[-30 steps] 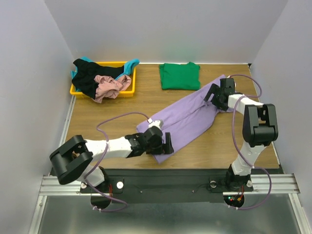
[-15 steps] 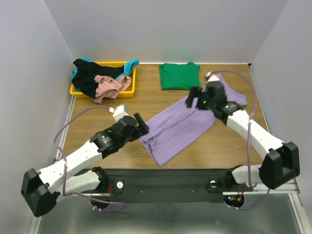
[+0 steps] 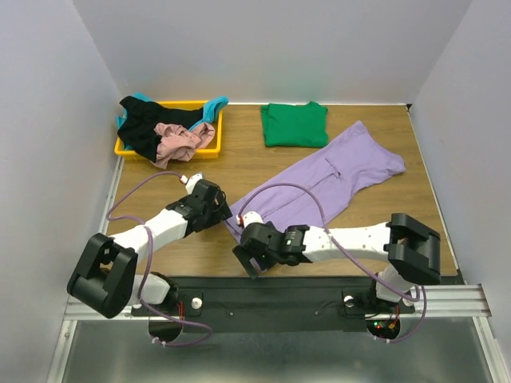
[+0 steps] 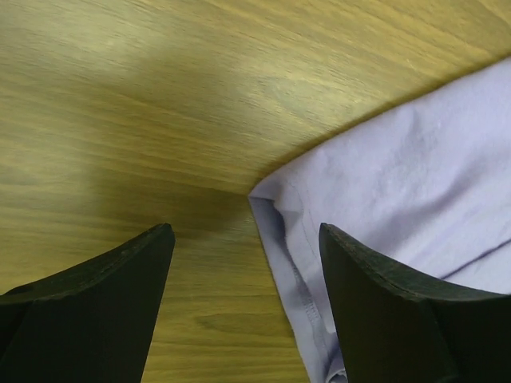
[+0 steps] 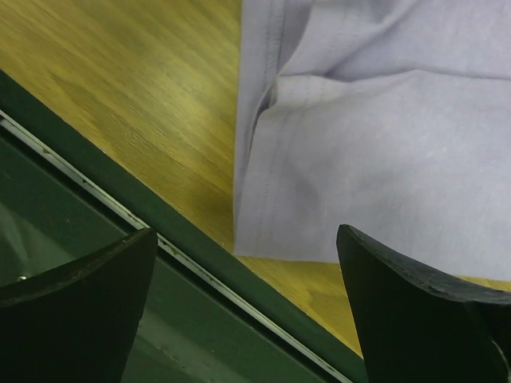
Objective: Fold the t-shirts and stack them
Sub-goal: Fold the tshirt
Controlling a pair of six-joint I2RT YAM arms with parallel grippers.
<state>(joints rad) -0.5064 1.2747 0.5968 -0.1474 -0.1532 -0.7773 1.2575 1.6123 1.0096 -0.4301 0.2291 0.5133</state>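
The left gripper (image 3: 226,214) had swung from the purple t-shirt's (image 3: 319,183) near corner to the left corner of its hem, its claw wide and straddling that corner without pinching it. The right gripper (image 3: 249,263) had crossed over from the far sleeve to the hem's near corner at the table's (image 3: 160,171) front edge, claw wide and empty. Both seemed to be lining up to grasp the hem. The shirt lay as a long diagonal strip from front centre towards the far right.

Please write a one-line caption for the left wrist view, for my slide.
Open left pincer poised over a corner of the purple t-shirt lying on the wooden table.
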